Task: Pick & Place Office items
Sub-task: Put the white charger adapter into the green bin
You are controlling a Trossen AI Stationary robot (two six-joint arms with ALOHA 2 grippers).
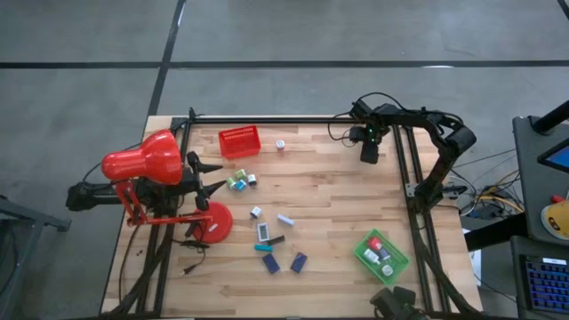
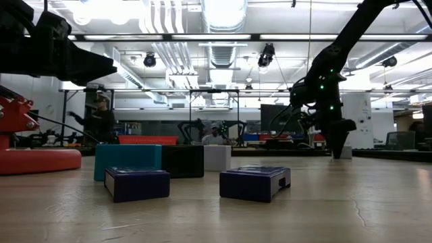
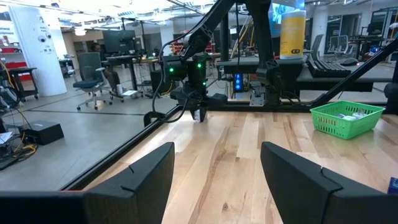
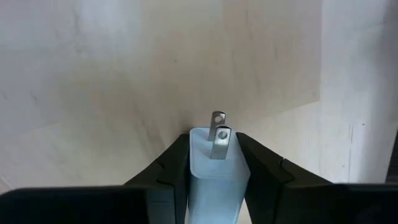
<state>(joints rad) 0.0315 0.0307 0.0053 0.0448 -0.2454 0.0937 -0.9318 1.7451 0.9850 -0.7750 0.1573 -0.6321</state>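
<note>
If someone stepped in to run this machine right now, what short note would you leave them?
Right gripper: shut on a white plug adapter, prongs forward, above bare wood at the table's far right.
Left gripper: open, empty, beside the red lamp.
Done: a few items lie in the green tray.
Left: the small items scattered mid-table, more near the red tray, and the adapter to place.

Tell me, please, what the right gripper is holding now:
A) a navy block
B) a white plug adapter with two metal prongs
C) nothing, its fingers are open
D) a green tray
B: in the right wrist view the right gripper is closed on a white plug adapter whose two metal prongs stick out.
</note>
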